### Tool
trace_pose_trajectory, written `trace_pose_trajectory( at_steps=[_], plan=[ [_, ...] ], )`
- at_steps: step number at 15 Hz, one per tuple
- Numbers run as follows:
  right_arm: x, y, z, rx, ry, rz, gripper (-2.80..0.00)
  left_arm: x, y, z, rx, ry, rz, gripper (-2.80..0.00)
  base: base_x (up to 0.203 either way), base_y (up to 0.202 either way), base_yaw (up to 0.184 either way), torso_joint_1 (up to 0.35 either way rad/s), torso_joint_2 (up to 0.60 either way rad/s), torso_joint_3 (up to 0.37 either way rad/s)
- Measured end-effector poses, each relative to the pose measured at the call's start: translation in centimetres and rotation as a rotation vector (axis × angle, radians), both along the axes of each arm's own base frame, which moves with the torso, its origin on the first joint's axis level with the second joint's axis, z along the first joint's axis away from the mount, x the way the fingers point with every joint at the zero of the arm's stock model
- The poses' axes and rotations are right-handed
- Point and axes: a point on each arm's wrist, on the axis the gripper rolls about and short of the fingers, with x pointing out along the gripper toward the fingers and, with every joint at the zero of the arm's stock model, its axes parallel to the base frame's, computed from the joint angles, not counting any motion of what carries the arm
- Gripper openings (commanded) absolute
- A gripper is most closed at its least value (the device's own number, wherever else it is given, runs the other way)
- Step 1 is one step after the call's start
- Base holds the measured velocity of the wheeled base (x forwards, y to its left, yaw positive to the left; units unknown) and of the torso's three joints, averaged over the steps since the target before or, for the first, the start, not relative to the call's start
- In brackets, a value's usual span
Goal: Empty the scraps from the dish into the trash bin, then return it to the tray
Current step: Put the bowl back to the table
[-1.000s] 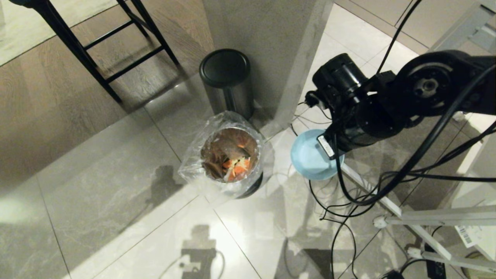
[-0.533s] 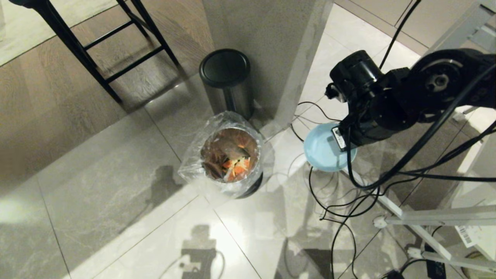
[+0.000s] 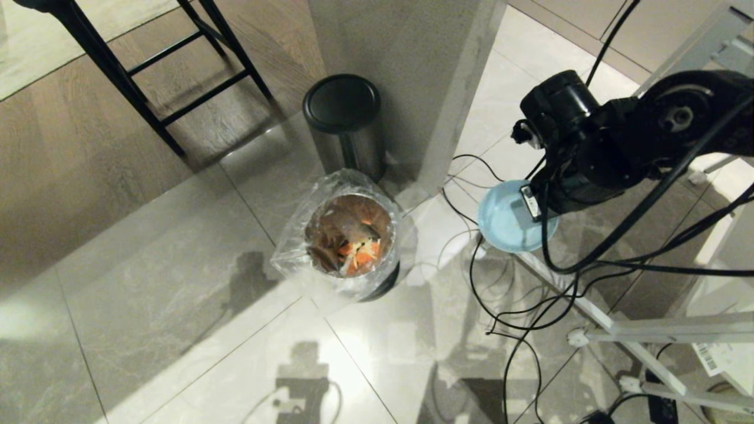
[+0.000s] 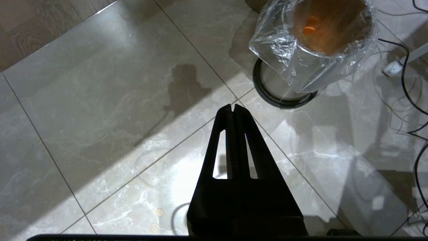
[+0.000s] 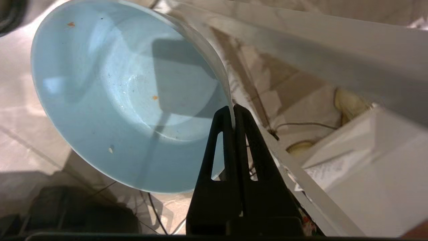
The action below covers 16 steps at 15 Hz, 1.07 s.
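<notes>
Dish: light, rigid, smooth and probably slippery; rim is the only sensible hold. Right gripper is clamped thin on that rim, dish tilted, emptied save specks. Scraps lie in the bin. Since the earlier frame, dish has moved further right of the bin. Left gripper closed, empty, beside bin.
</notes>
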Motion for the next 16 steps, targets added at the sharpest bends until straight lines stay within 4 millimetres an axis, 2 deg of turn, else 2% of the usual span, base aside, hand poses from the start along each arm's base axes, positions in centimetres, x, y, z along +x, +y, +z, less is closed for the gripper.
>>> trace_pose_trajectory(
  at_steps=[4, 8, 10, 16],
  plan=[
    [1.5, -1.4, -0.1, 0.016, -0.030, -0.057, -2.80, 0.0, 0.0, 0.0, 0.000, 0.000, 0.000, -2.80, 0.000, 0.000, 0.000, 0.000, 0.00, 0.000],
    [2.6, -0.9, -0.4, 0.031, -0.056, -0.059, -2.80, 0.0, 0.0, 0.0, 0.000, 0.000, 0.000, -2.80, 0.000, 0.000, 0.000, 0.000, 0.00, 0.000],
    [3.2, 0.3, 0.0, 0.050, -0.091, -0.034, -2.80, 0.0, 0.0, 0.0, 0.000, 0.000, -0.001, -2.80, 0.000, 0.000, 0.000, 0.000, 0.00, 0.000],
    [5.2, 4.8, -1.0, 0.126, -0.223, 0.043, -2.80, 0.0, 0.0, 0.0, 0.000, 0.000, 0.000, -2.80, 0.000, 0.000, 0.000, 0.000, 0.00, 0.000]
  ],
)
